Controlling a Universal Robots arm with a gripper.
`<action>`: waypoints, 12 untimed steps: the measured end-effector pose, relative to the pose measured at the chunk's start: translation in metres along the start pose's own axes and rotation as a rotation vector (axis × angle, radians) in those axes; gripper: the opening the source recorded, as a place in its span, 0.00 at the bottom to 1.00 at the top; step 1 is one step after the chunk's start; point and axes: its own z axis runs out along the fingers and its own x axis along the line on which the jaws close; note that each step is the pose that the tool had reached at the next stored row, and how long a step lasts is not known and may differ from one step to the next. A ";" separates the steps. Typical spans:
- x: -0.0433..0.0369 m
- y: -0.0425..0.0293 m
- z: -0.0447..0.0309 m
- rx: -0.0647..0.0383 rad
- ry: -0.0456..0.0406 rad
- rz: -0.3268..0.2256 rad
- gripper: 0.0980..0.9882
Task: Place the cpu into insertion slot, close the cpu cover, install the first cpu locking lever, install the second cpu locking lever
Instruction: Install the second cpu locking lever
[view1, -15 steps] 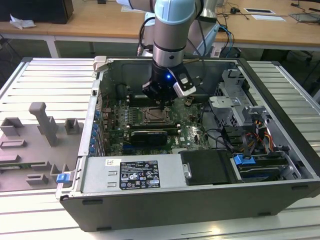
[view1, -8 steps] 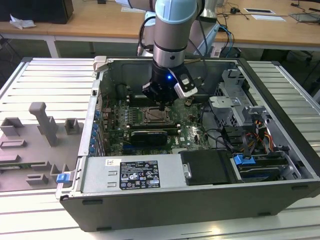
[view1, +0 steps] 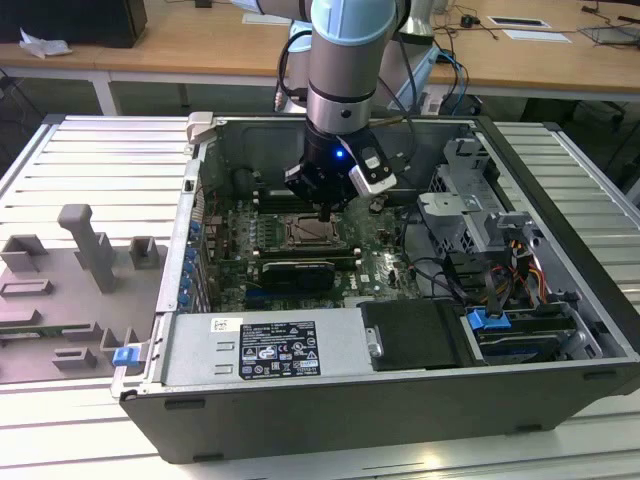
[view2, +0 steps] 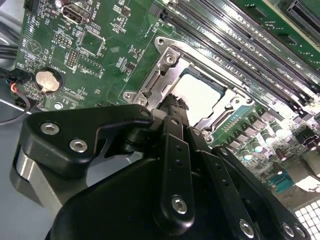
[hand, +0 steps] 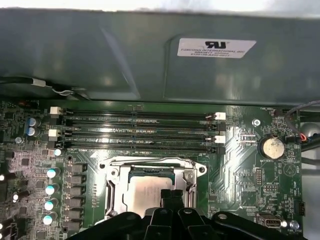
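The pale silver cpu (hand: 144, 192) (view2: 200, 94) lies flat in the insertion slot (view1: 311, 232) on the green board inside the open computer case. The silver cpu cover (hand: 114, 184) (view2: 161, 79) lies down around it, and the chip shows through its square cut-out. My gripper (hand: 170, 194) (view2: 175, 102) (view1: 325, 212) hangs straight over the socket. Its black fingers are shut together, with their tips at the chip's edge and nothing between them. I cannot make out how the locking levers stand.
Long black memory slots (hand: 135, 132) run beside the socket, near the case wall (hand: 150, 55). A coin battery (hand: 271, 147) and a row of capacitors (hand: 50, 190) flank it. The drive cage (view1: 470, 200), cables (view1: 500, 270) and power supply (view1: 260, 350) crowd the case.
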 end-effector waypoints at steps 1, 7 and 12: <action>0.0000 0.0001 -0.0013 0.000 0.0000 0.000 0.01; 0.0000 -0.0012 -0.0068 0.000 0.0000 0.000 0.01; 0.0002 -0.0069 -0.0074 0.000 0.0000 0.000 0.01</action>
